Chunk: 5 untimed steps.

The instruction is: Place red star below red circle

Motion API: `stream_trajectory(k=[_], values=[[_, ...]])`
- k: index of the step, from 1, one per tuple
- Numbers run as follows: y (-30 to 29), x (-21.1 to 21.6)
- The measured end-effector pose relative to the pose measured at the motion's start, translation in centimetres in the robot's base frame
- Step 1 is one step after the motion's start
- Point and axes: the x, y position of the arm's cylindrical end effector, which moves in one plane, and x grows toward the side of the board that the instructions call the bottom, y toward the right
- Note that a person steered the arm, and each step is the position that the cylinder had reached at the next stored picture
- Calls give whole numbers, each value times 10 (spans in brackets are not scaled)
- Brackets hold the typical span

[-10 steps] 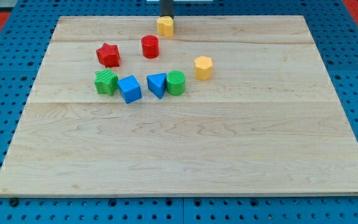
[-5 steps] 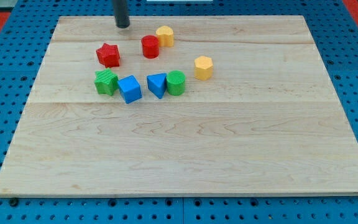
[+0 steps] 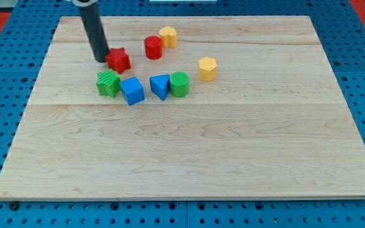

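Observation:
The red star (image 3: 119, 60) lies in the upper left part of the wooden board (image 3: 189, 152). My tip (image 3: 101, 59) touches the star's left side. The red circle (image 3: 153, 47) stands to the upper right of the star, about a block's width away. The rod rises from the tip toward the view's top.
A yellow block (image 3: 168, 36) touches the red circle's upper right. A yellow hexagon (image 3: 208, 68) lies further right. Below the star runs a row: green block (image 3: 108, 83), blue cube (image 3: 132, 90), blue triangle (image 3: 160, 87), green cylinder (image 3: 179, 84).
My tip moved from the top edge by the yellow block leftward, then down to the star's left side. The star shifted slightly right. The yellow block moved down against the red circle.

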Motion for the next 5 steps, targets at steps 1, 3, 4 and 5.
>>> stream_trajectory(k=[1, 3, 4, 5], values=[[2, 4], [42, 3], [60, -7], [86, -21]])
